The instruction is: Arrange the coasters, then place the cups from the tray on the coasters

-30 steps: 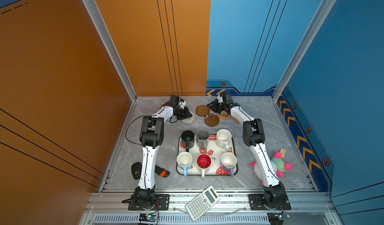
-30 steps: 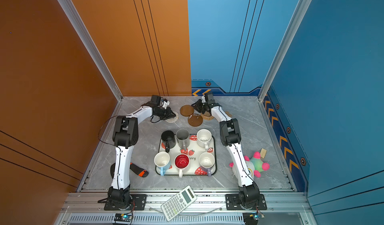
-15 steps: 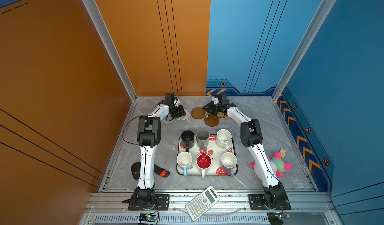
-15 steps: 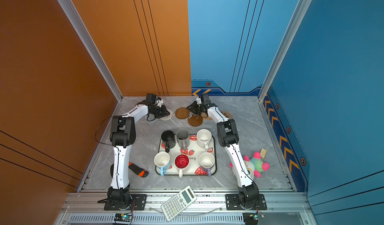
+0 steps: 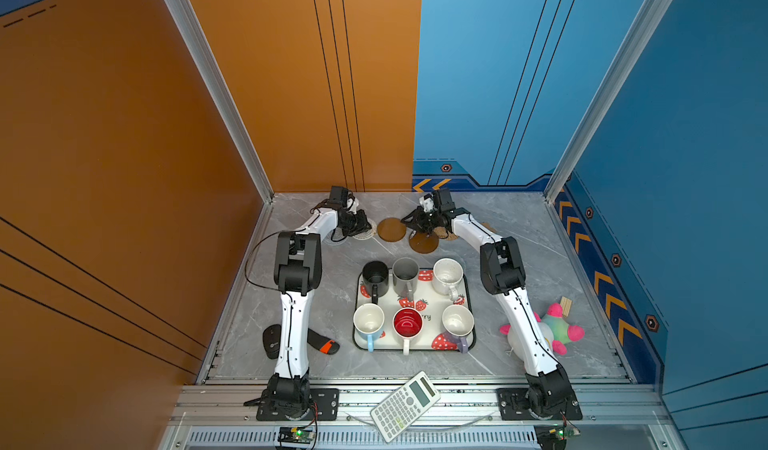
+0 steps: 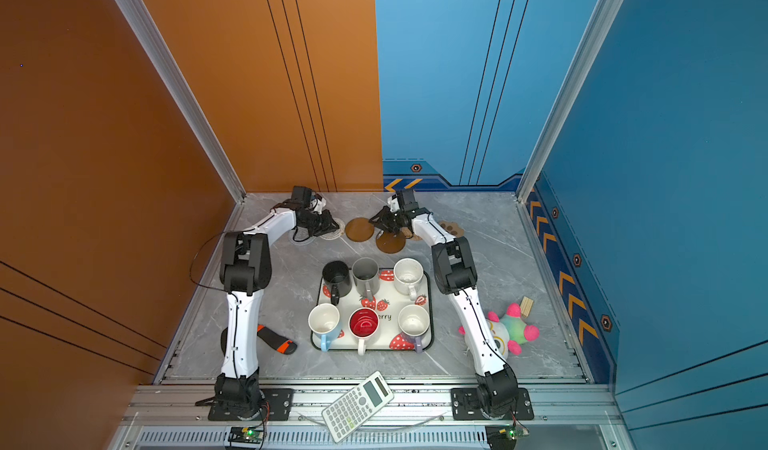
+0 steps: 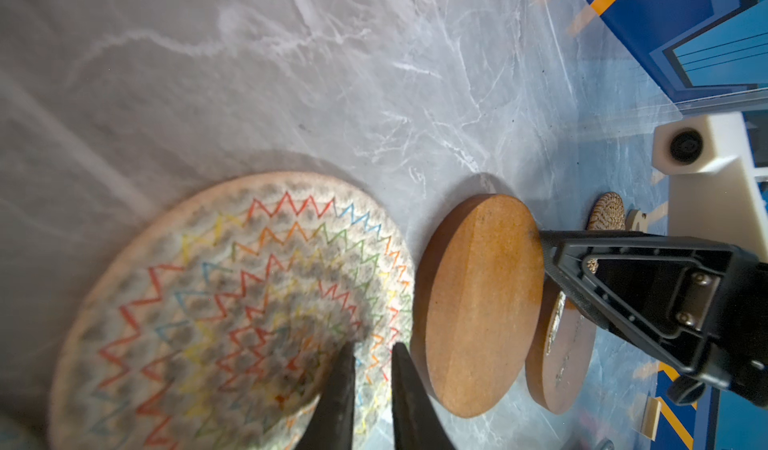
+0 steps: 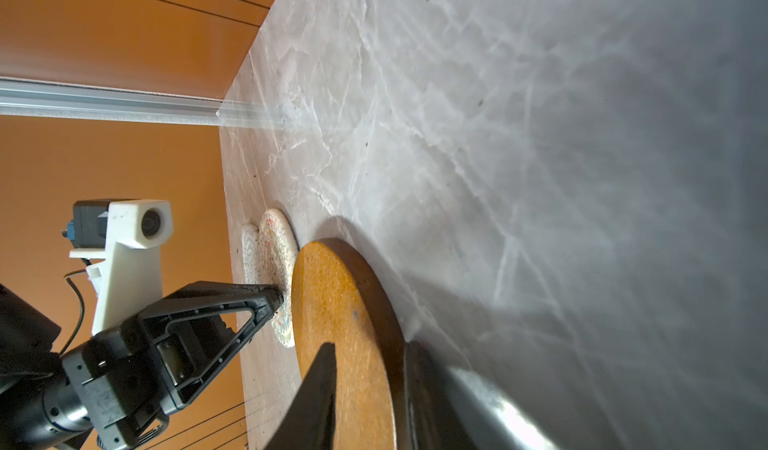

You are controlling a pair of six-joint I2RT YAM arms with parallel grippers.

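Observation:
At the table's far end my left gripper (image 5: 362,224) (image 7: 374,350) is shut on the edge of a white woven coaster with coloured zigzags (image 7: 232,302) (image 5: 365,235). My right gripper (image 5: 409,224) (image 8: 370,350) is part open around the rim of a brown disc coaster (image 5: 392,230) (image 8: 345,327), one finger on top. A second brown disc (image 5: 424,242) lies beside it. A tan woven coaster (image 5: 442,233) and the paw-shaped one (image 6: 452,230) sit by the right arm. The strawberry tray (image 5: 434,309) holds several cups, among them black (image 5: 375,277), grey (image 5: 405,275) and red-inside (image 5: 407,323).
Another pale woven round (image 8: 249,240) lies partly under the left arm. A plush toy (image 5: 557,331) and wooden block (image 5: 565,302) lie at the right, a mouse (image 5: 272,342) and a black-orange object (image 5: 324,344) at the left. A calculator (image 5: 405,406) rests on the front rail.
The left gripper has slid the woven coaster a little toward the far left. The right gripper has moved left with the brown disc, which now lies nearer that coaster.

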